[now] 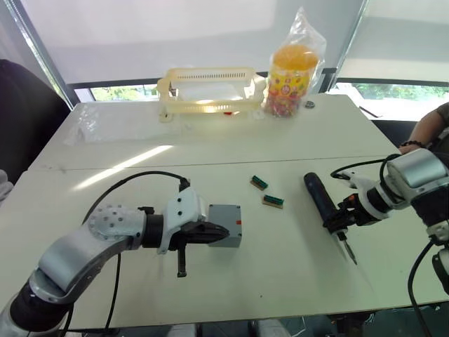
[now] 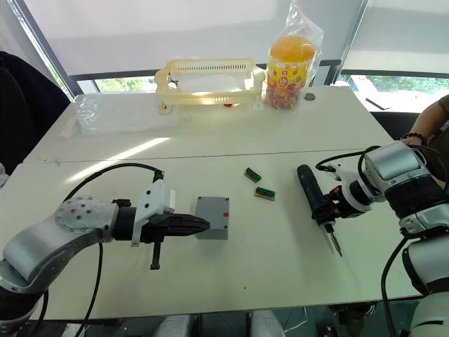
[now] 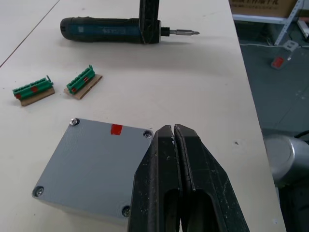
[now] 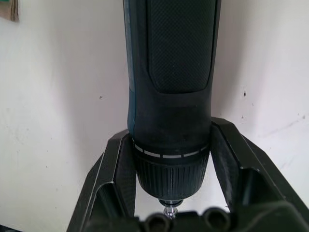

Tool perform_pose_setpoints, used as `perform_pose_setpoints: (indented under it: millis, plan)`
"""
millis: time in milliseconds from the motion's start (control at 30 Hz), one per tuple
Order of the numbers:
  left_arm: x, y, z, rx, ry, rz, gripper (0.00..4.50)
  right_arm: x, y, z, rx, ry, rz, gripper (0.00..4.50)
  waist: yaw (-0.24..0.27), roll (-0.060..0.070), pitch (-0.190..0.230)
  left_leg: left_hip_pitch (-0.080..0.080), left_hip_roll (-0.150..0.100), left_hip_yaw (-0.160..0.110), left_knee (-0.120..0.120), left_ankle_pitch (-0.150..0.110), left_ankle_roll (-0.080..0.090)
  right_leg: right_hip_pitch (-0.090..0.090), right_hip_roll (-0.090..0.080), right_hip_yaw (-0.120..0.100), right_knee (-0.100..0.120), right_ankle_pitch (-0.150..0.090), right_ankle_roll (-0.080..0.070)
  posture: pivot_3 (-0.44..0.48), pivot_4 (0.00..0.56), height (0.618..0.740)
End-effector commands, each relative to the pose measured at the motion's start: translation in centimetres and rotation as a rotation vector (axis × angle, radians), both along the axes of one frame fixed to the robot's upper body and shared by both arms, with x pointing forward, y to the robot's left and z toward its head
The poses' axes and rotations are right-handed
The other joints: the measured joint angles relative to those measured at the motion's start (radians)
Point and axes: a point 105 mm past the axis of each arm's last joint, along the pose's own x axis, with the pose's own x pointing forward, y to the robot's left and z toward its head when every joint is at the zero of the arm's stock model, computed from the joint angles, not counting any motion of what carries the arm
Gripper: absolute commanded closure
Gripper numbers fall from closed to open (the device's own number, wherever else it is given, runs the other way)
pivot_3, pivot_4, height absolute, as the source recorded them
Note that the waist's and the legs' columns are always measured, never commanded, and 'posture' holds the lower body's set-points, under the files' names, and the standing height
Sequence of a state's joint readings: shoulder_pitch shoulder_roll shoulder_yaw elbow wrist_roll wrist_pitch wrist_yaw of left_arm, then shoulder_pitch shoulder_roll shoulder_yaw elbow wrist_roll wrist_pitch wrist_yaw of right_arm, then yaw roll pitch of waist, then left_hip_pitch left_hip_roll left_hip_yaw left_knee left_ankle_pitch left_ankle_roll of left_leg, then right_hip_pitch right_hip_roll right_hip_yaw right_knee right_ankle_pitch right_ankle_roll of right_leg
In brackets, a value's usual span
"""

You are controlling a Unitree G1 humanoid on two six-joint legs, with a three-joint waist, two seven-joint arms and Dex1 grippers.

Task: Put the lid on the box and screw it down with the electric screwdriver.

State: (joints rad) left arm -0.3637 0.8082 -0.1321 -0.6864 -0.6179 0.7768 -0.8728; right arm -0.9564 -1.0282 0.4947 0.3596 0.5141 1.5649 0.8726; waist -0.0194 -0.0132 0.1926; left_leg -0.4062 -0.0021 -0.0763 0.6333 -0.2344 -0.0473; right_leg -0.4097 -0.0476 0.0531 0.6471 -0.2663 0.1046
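Note:
The grey box point(image 1: 226, 225) stands mid-table with the flat grey lid point(image 3: 91, 166) on top. Screws show in the lid's corners and a red mark sits at one edge. My left gripper point(image 3: 173, 130) is shut and empty, its tips at the box's side by one lid corner; whether they touch it I cannot tell. To the right, the black electric screwdriver point(image 1: 319, 196) lies on the table with its bit pointing toward the near edge. My right gripper point(image 1: 340, 220) is shut on it, one finger on each side of the collar point(image 4: 169, 169).
Two small green blocks point(image 1: 259, 182) point(image 1: 273, 201) lie between the box and the screwdriver. A yellow plastic rack point(image 1: 207, 88) and a bagged orange jar point(image 1: 291, 70) stand at the far edge. A person's arm point(image 1: 428, 126) shows at the right.

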Motion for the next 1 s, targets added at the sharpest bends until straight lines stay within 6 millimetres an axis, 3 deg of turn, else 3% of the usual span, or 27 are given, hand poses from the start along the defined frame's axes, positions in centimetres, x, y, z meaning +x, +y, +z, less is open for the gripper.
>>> perform_pose_setpoints:
  millis: [33,100,233,300,400,500,633,767,900,1000]
  plan:
    - [0.7,1.2,0.3,0.028,-0.035,0.030,4.50,-0.1,0.0,-0.2,0.037,0.003,-0.043,2.73,0.002,0.000,0.000,0.000,0.000,0.000,0.000,0.000,0.000,0.000,0.000,0.000,0.000,0.000,0.000,0.000,0.150,0.740]
    - [1.1,1.9,0.4,0.035,-0.032,0.043,4.50,0.7,0.0,0.8,0.066,-0.063,-0.082,2.73,0.001,0.000,0.000,0.000,0.000,0.000,0.000,0.000,0.000,0.000,0.000,0.000,0.000,0.000,0.000,0.000,0.150,0.740]
    - [2.2,3.5,0.8,0.030,-0.009,0.079,4.50,2.9,-0.6,4.9,0.144,-0.313,-0.201,2.73,-0.007,0.002,0.001,0.000,0.000,0.001,0.000,0.000,0.000,-0.001,0.000,0.001,0.001,0.000,0.000,0.000,0.150,0.740]
    - [2.6,4.1,0.9,0.026,0.007,0.089,4.50,3.2,0.4,7.2,0.275,-0.429,-0.183,2.73,-0.003,0.005,0.003,-0.002,0.000,0.001,-0.001,0.000,0.000,-0.004,0.000,0.001,0.002,0.000,0.000,0.000,0.150,0.740]
    - [3.5,5.5,0.8,0.020,0.044,0.132,4.50,1.9,0.9,10.6,0.406,-0.592,-0.120,2.73,0.002,0.005,0.003,-0.003,0.000,0.000,-0.003,0.000,0.000,-0.006,0.001,0.001,0.002,0.000,0.000,0.000,0.150,0.740]
    - [4.4,6.8,0.7,0.014,0.079,0.156,4.50,-0.5,1.1,13.9,0.424,-0.800,-0.046,2.73,0.009,0.005,0.003,-0.004,0.000,-0.001,-0.004,0.000,0.001,-0.006,0.001,-0.001,0.002,-0.001,0.001,0.000,0.150,0.740]
    - [5.1,6.4,1.1,-0.025,0.100,0.128,4.50,-2.6,5.6,17.3,0.493,-1.145,0.153,2.73,-0.001,0.005,0.003,-0.004,0.000,0.000,-0.001,0.000,0.001,-0.005,0.000,0.000,0.002,-0.001,0.001,0.000,0.150,0.740]
    - [6.1,5.1,1.1,-0.012,0.035,0.135,4.50,-2.5,9.9,17.7,0.621,-1.456,0.148,2.73,-0.022,0.005,0.002,0.000,0.002,-0.001,-0.002,0.000,0.001,-0.002,0.002,0.000,0.003,-0.001,0.001,0.000,0.150,0.740]
    - [6.4,4.1,0.4,0.025,-0.020,0.129,4.50,-2.6,15.1,14.9,0.696,-1.478,0.323,2.73,-0.024,0.005,0.002,-0.002,0.001,-0.001,-0.001,0.000,0.001,-0.003,0.001,0.000,0.004,-0.001,0.001,0.000,0.150,0.740]
    - [5.7,3.2,0.3,0.015,-0.014,0.094,4.50,-2.3,16.9,13.3,0.776,-1.448,0.337,2.73,-0.024,0.005,0.002,-0.003,0.000,0.000,-0.001,0.000,0.001,-0.005,0.000,0.001,0.004,-0.001,0.001,0.000,0.150,0.740]
